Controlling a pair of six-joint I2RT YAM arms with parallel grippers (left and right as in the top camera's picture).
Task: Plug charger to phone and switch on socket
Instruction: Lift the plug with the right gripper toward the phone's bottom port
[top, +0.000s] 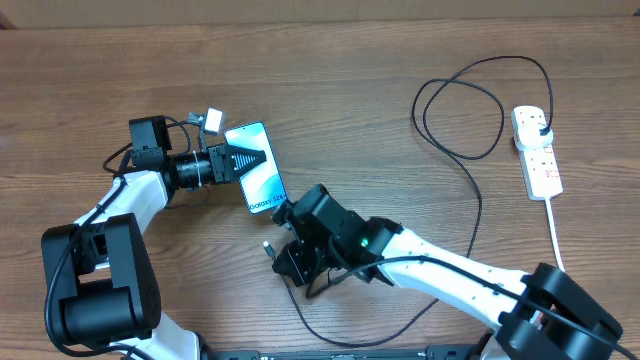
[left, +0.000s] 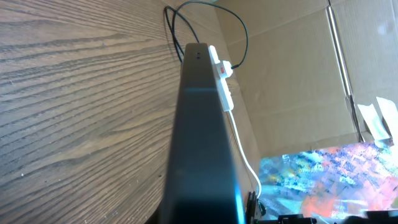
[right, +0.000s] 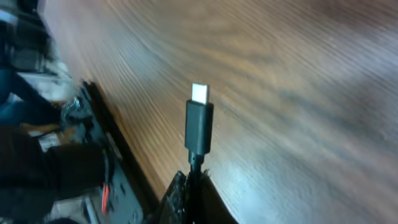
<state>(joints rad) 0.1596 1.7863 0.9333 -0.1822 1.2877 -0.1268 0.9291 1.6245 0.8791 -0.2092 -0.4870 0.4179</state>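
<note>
While the left gripper grips the slim black-edged smartphone with the light blue screen by one long side, the right gripper pinches the long thin black charger cable just behind its small connector tip. The phone's long axis runs toward the right gripper, its near short end just beside the connector, not touching. The narrow white power strip lies well apart, far right.

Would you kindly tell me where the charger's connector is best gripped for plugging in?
Probably at the rear of the black housing, coming from the cable end: the metal tip juts out in front and must stay bare. The right gripper is shut just there.
</note>
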